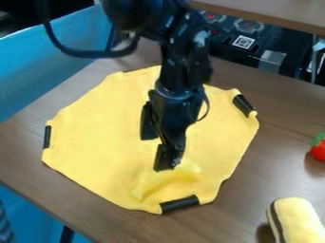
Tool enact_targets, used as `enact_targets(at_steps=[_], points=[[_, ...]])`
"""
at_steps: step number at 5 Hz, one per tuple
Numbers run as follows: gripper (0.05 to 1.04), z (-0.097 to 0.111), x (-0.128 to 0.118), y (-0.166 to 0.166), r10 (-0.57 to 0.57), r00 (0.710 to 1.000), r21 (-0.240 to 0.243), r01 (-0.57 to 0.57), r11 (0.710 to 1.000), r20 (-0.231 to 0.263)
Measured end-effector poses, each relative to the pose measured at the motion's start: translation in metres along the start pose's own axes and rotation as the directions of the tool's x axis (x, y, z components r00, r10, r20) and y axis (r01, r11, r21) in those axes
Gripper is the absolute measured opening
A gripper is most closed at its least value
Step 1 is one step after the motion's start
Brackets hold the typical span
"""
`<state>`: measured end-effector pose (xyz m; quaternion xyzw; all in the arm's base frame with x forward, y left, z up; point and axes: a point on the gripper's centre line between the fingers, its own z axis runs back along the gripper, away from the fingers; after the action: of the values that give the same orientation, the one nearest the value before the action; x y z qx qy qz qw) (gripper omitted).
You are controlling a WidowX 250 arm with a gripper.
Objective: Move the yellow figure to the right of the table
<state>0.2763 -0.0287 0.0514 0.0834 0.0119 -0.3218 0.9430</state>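
Bench (pixel 287 110): brown wood grain, smooth, set at a slant in the view; blue sheeting (pixel 54 64) off its left side, dark equipment (pixel 238 38) with a square black-and-white code (pixel 243 42) beyond the far edge.
Arm (pixel 184 57): black, scuffed, in from the top edge; drops nearly straight down over the yellow cloth, with a black cable (pixel 95 53) looping out on the left of the view.
Gripper (pixel 156 153): points down, low over the near half of the cloth. Its two fingers stand well apart, one farther left and higher in the view, the other lower and right. Open, nothing held.
Yellow figure (pixel 166 181): on the cloth, just below the lower finger in the view, towards the cloth's near edge. Long axis runs lower left to upper right. Can't tell which end is its front.
Figure shape: elongated, slightly curved, pale yellow on yellow, outline hard to pick out.
Cloth (pixel 95 142): matte, uneven many-sided outline, soft wrinkled rim, black strips (pixel 179 204) at several edges.
Striped piece (pixel 298 222): pale yellow, rounded, soft-looking, dark brown band, lower right corner.
Red toy (pixel 319 151): round, green top, cut by the right edge.
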Motion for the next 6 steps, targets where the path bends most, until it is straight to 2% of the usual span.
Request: enact_targets(at_steps=[1, 3, 4, 5, 6], points=[[1.001, -0.005, 0.000, -0.006, -0.028, 1.000, 0.000, 0.028, 1.000, 0.006], [1.001, -0.023, 0.002, -0.013, -0.029, 0.999, 0.010, 0.030, 1.000, -0.042], [0.934, -0.031, 0.004, -0.013, -0.023, 0.998, 0.004, 0.024, 1.000, -0.063], [0.670, -0.030, 0.006, -0.014, -0.036, 0.998, 0.008, 0.037, 0.999, -0.060], [0.531, -0.011, 0.009, -0.018, -0.072, 0.997, 0.029, 0.073, 0.997, -0.029]])
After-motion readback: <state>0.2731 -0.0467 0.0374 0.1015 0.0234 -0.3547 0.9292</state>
